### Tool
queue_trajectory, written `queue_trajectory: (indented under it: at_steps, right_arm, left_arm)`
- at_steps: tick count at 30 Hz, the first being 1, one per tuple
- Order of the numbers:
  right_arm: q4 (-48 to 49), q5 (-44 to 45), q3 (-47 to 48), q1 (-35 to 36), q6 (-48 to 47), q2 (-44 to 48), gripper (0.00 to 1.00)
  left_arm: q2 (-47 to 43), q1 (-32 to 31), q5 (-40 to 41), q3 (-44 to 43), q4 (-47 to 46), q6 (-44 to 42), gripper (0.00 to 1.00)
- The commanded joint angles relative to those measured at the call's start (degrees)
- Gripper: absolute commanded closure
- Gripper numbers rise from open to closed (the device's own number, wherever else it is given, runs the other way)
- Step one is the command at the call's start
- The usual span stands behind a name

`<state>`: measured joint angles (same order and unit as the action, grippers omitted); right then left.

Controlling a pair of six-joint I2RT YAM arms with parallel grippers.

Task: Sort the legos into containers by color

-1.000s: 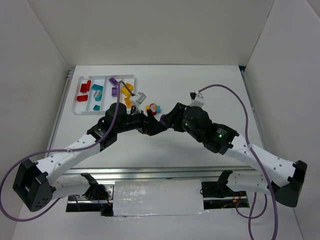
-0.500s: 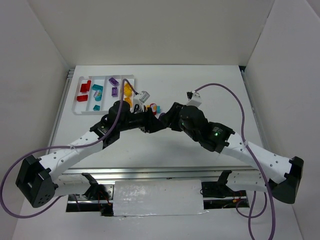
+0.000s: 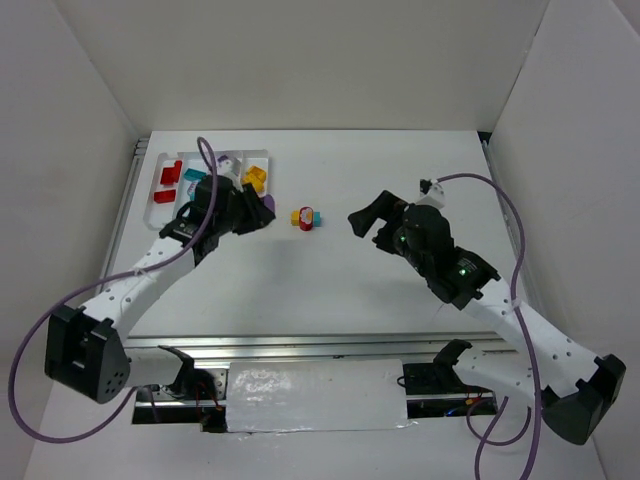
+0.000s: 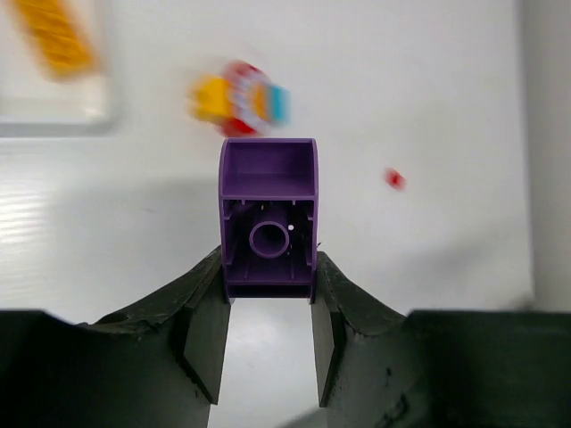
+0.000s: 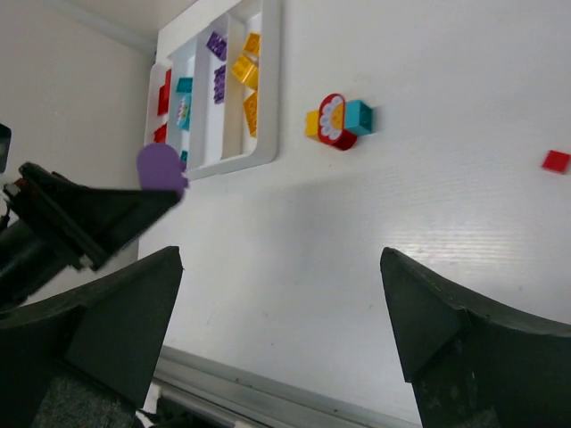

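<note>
The left wrist view shows what the others cannot: the left fingers are clenched on the two sides of a purple brick, whose hollow underside with its round tube faces the camera; the top view gives only a purple edge at the tip of that arm, just beside the near right corner of the white tray, over the counter.

The right wrist view sees the same brick from the side as a rounded purple shape, and shows the right fingers released, spread wide with nothing between them, well apart from the tray.

Only the two wrist views catch a small red piece lying alone on the counter; it can't be made out from above. A multicoloured brick in yellow, red and teal lies between the two arms, near the tray but outside it; it is blurred in the left wrist view.

The tray's four long compartments run side by side; from the left in the top view they hold red bricks, then teal bricks; the left arm and its cable cover the third there, but the right wrist view shows purple bricks in it; the compartment nearest the loose brick holds yellow bricks.
</note>
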<state>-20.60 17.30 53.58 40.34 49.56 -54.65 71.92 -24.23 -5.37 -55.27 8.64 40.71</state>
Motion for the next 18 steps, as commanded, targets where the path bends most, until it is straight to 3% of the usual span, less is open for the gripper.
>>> queue_trajectory:
  at_steps: [1, 4, 11, 15, 18]
  right_arm:
    - [0.57, -1.48, -1.81, -2.80, -2.45, 3.67, 0.00]
    - [-1.28, -2.09, -1.73, -3.33, -4.20, 4.03, 0.00]
    - [-2.69, -4.02, -3.75, -4.65, -7.63, 5.08, 0.00]
    - [-2.87, -5.08, -4.54, -5.00, -8.60, 5.17, 0.00]
    - [-2.34, -5.70, -5.07, -5.36, -9.13, 5.35, 0.00]
  left_arm:
    - [4.87, 6.38, 11.85, -6.77, 5.59, -1.42, 1.00]
    - [17.06, 10.51, 15.47, -14.32, 9.10, -3.18, 1.00]
    - [35.03, 17.54, 15.21, -30.23, 12.89, -3.53, 0.99]
    - [41.01, 18.95, 16.17, -34.64, 16.23, -2.74, 0.91]
    - [41.55, 19.30, 17.40, -34.74, 16.58, -2.48, 0.74]
